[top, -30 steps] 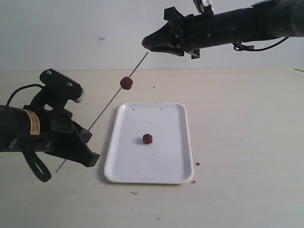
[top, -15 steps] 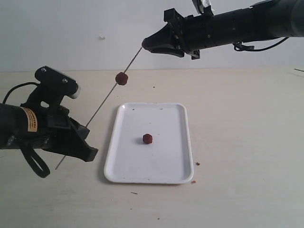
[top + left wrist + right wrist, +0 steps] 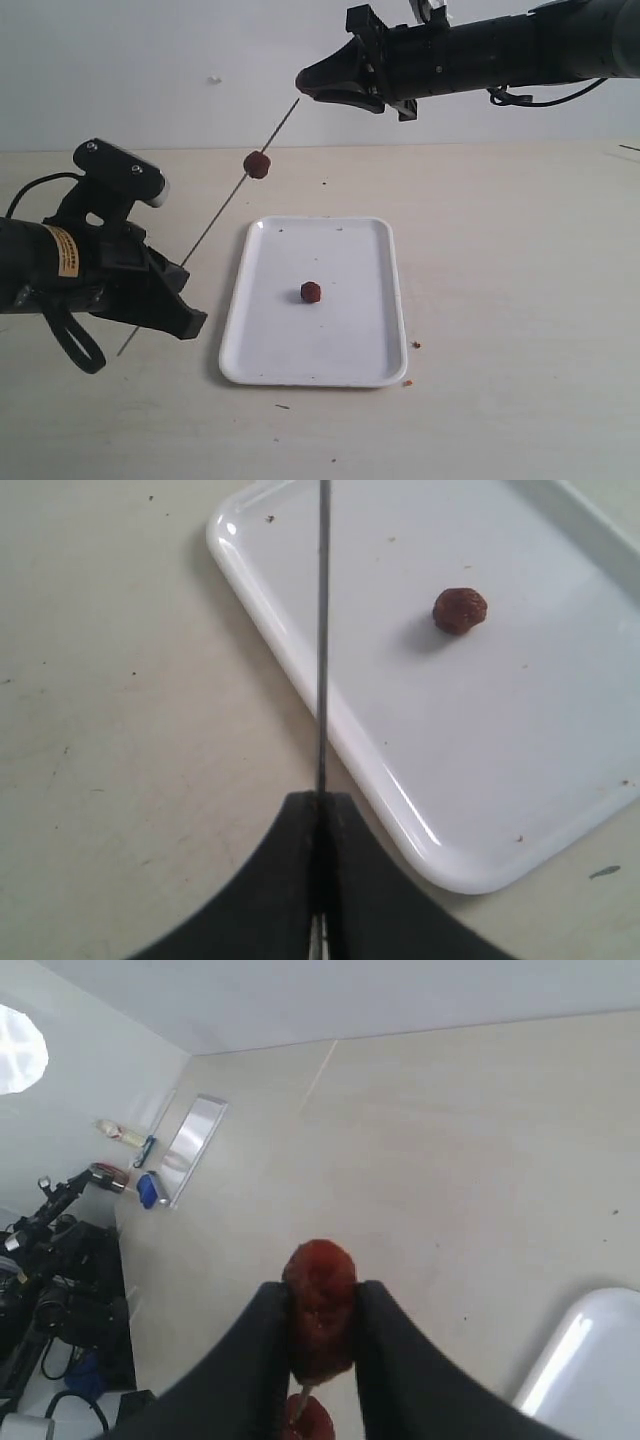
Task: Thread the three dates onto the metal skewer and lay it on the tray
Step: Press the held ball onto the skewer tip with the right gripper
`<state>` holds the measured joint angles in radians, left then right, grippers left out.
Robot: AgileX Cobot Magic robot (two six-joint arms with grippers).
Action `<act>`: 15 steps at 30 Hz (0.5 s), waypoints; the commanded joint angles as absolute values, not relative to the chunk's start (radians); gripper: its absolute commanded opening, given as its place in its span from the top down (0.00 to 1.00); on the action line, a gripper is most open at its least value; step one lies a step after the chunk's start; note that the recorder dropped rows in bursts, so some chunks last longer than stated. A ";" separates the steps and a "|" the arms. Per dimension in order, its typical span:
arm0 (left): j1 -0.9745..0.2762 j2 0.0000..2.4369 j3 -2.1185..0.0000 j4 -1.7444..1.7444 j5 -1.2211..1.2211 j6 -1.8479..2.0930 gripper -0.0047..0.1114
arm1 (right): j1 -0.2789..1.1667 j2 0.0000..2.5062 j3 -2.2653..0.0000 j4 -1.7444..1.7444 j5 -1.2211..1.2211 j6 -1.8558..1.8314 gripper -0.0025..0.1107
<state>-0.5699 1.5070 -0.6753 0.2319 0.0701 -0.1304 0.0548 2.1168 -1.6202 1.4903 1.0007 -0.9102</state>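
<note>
Pale table (image 3: pixel 500 300), white wall behind. My left jaws are pressed together on the lower part of the metal skewer (image 3: pixel 214 222). The rod slants up over the table to my right jaws, held high. Right jaws pinch one date (image 3: pixel 320 1300) at the skewer's upper end. Second date (image 3: pixel 257 165) is threaded partway along the rod, in the air. Third date (image 3: pixel 311 292) lies loose near the middle of the tray (image 3: pixel 350 340), lower than my left jaws.
</note>
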 commanded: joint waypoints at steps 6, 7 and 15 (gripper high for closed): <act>-0.568 1.501 -0.673 0.224 0.047 -0.135 0.96 | 0.053 2.107 -1.626 1.503 1.021 -0.940 0.77; -0.568 1.501 -0.673 0.224 0.047 -0.135 0.96 | 0.053 2.107 -1.626 1.500 1.021 -0.940 0.77; -0.568 1.501 -0.673 0.224 0.047 -0.135 0.96 | 0.053 2.107 -1.626 1.501 1.019 -0.940 0.77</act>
